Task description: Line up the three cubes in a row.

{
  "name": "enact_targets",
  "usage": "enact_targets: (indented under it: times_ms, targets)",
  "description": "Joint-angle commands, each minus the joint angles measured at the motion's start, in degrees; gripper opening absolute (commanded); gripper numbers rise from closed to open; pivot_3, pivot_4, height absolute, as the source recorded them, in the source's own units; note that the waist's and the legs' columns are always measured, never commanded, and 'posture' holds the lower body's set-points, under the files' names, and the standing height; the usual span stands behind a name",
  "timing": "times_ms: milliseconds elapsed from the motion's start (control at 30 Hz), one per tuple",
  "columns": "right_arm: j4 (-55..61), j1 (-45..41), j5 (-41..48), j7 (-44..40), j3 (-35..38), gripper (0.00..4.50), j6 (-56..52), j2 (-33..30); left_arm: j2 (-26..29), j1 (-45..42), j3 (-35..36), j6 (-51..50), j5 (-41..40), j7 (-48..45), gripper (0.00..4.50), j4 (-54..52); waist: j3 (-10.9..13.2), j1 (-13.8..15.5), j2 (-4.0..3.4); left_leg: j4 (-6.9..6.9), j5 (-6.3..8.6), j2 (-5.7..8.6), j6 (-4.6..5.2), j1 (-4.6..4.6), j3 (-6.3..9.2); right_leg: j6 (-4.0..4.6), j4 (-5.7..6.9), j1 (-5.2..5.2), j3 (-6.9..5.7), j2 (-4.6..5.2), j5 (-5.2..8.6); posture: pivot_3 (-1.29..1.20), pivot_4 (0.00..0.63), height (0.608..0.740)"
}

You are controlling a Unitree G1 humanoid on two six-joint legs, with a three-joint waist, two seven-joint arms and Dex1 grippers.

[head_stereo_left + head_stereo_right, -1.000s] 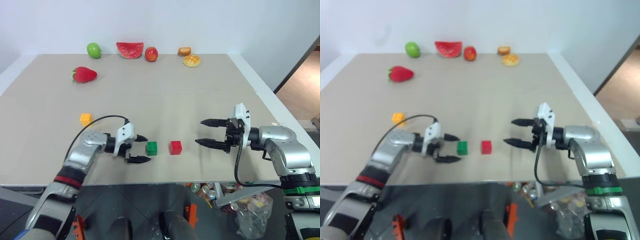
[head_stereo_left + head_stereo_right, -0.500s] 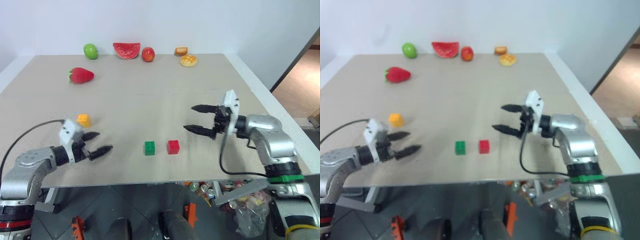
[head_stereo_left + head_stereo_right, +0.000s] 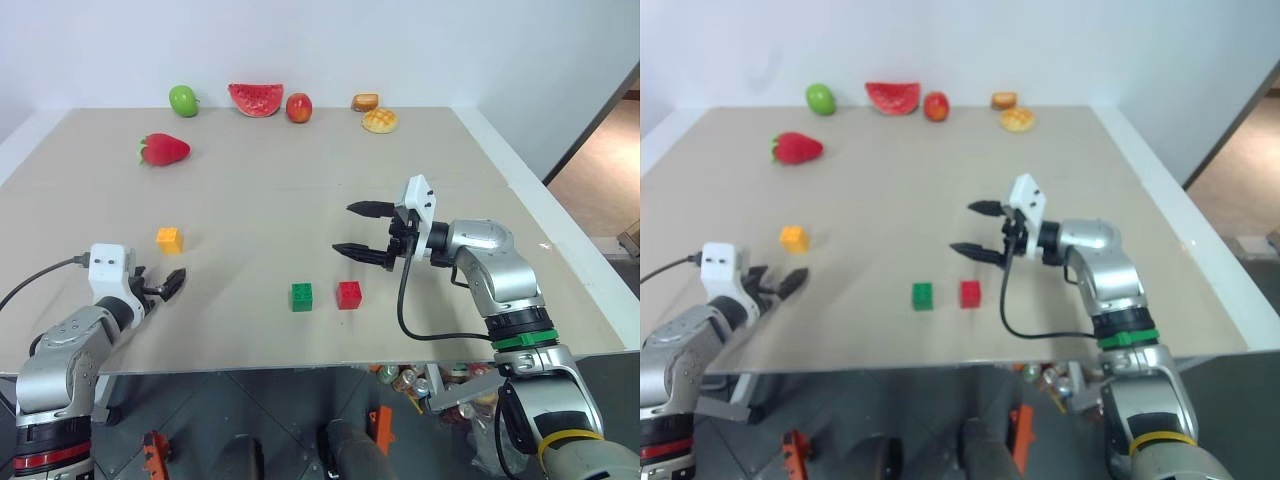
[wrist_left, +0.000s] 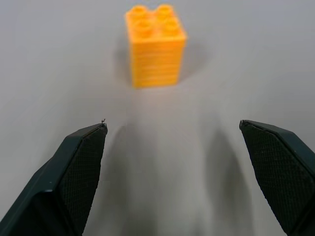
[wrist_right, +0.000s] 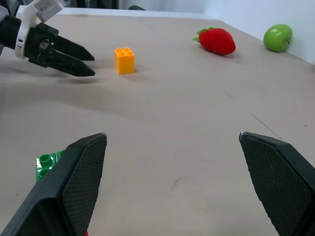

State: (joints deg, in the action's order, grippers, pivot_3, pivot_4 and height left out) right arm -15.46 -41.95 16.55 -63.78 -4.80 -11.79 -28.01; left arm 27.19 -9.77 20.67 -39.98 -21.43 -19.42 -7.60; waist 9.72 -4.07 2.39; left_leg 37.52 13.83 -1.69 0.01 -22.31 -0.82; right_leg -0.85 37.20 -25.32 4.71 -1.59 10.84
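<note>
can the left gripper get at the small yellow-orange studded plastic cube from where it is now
Probably yes. The left gripper is open and aimed at the small yellow-orange studded plastic cube, which stands upright ahead of its fingers with bare beige tabletop between. The green cube and red cube sit well off to the side.

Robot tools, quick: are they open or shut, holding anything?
Left tool: open, empty, facing the yellow cube.
Right tool: open, empty.
</note>
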Motion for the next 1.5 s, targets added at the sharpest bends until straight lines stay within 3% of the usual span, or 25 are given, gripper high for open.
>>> enact_targets:
  times_ms: [33,500,733,767,1033,1300,1500]
  targets:
    - [1.34,-1.07,0.49,-0.34,1.07,4.50,0.83,-0.53,-0.02,-3.01,-1.13,2.35,1.92,1.47,4.46,3.49,0.00,0.00,0.00,0.00,0.00,0.00,0.00,0.01,0.00,0.01,0.00,0.00,0.00,-0.02,-0.01,0.00,0.150,0.740]
    - [5.93,2.41,1.56,1.47,3.03,4.50,-1.02,-2.22,0.30,-15.58,-5.29,8.06,4.83,-0.84,4.46,20.45,0.00,1.36,0.00,0.01,-0.13,0.01,-0.14,0.06,0.12,0.09,0.04,0.04,-0.12,-0.07,-0.15,0.00,0.150,0.740]
    - [6.43,2.70,1.80,2.10,3.19,4.50,-1.62,-2.23,0.32,-17.80,-6.71,9.85,5.84,-1.92,4.46,23.11,0.00,1.53,0.00,0.01,-0.25,0.04,-0.33,0.02,0.12,0.03,0.02,0.05,-0.11,-0.01,-0.18,0.00,0.150,0.740]
    - [6.38,2.67,1.86,2.02,3.14,4.50,-1.63,-2.25,0.23,-18.09,-6.83,10.01,5.95,-1.90,3.94,23.35,0.00,1.55,0.00,0.01,-0.25,0.06,-0.34,0.00,0.13,0.03,0.02,0.05,-0.13,0.01,-0.18,0.00,0.150,0.740]
    - [5.19,2.03,1.49,1.74,2.54,4.50,-1.21,-1.95,-1.06,-19.58,-7.85,10.97,6.36,-1.67,1.32,23.35,0.00,1.49,0.00,0.00,-0.24,0.05,-0.35,-0.06,0.14,0.00,-0.04,0.03,-0.13,0.01,-0.18,0.00,0.150,0.740]
    - [5.04,1.76,1.52,0.97,2.40,4.50,-1.35,-2.26,-0.64,-19.32,-8.58,13.01,7.11,-2.49,1.27,24.10,0.00,1.48,0.00,0.00,-0.24,0.05,-0.35,-0.06,0.14,0.00,-0.04,0.03,-0.13,0.01,-0.18,0.00,0.150,0.740]
    - [11.31,5.26,5.38,-6.37,1.78,4.50,-6.96,-6.66,2.21,-16.69,-11.13,21.29,6.17,-14.98,1.27,21.61,0.00,1.49,0.00,-0.02,-0.24,0.05,-0.35,-0.10,0.13,0.00,-0.07,-0.01,-0.14,0.01,-0.16,0.00,0.150,0.740]
